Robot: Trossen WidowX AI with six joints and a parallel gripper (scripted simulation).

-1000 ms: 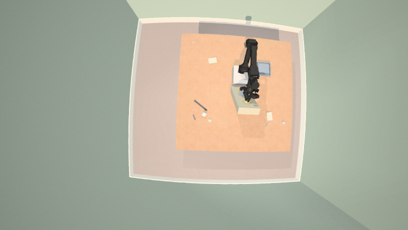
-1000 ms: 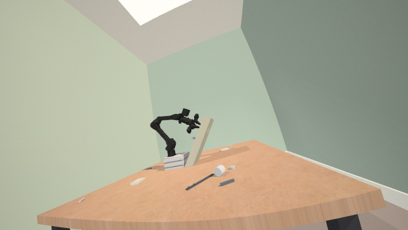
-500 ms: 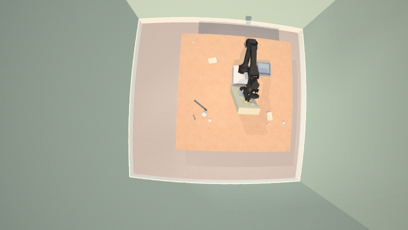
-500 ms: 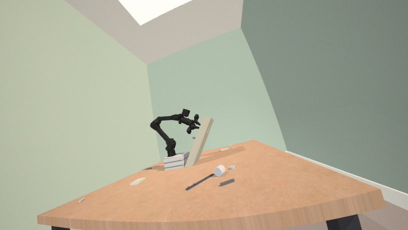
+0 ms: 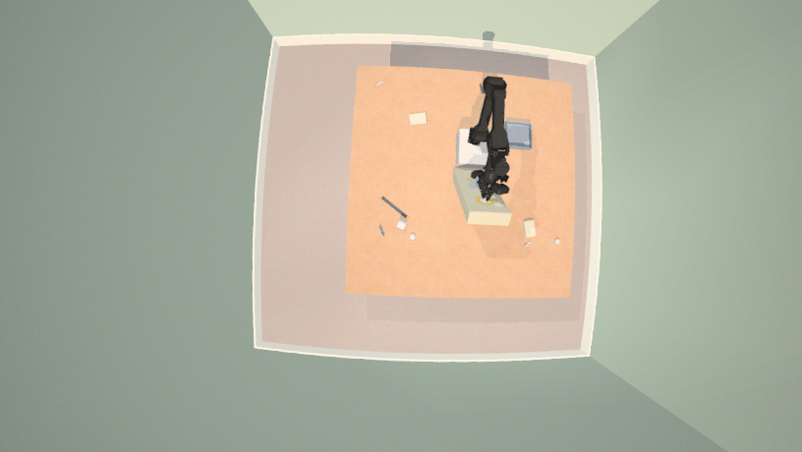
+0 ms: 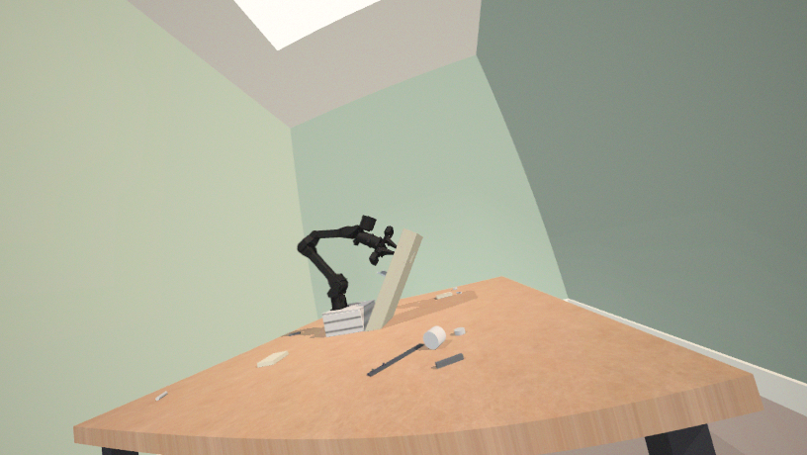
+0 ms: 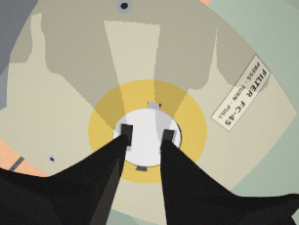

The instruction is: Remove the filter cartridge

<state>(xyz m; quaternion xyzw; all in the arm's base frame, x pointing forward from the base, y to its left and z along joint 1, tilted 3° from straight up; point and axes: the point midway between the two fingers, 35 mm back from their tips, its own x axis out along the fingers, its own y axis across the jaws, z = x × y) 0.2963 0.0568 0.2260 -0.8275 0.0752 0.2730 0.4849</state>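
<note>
The round white filter cartridge sits in a yellow ring on the tilted beige service panel. Small grey notches show at its upper and lower edges. Its two dark slots lie at my fingertips. My gripper is partly open, with nothing gripped between the fingers. In the wrist view the tips overlap the lower part of the slots; whether they are inside is unclear. A shallow blue-grey tray lies to the right of the arm in the top view.
A white box with striped sides stands at the panel's foot, partly under the arm. A small blue-grey part sticks out from the panel below the gripper. A dark bar, a white cylinder and beige blocks lie farther off.
</note>
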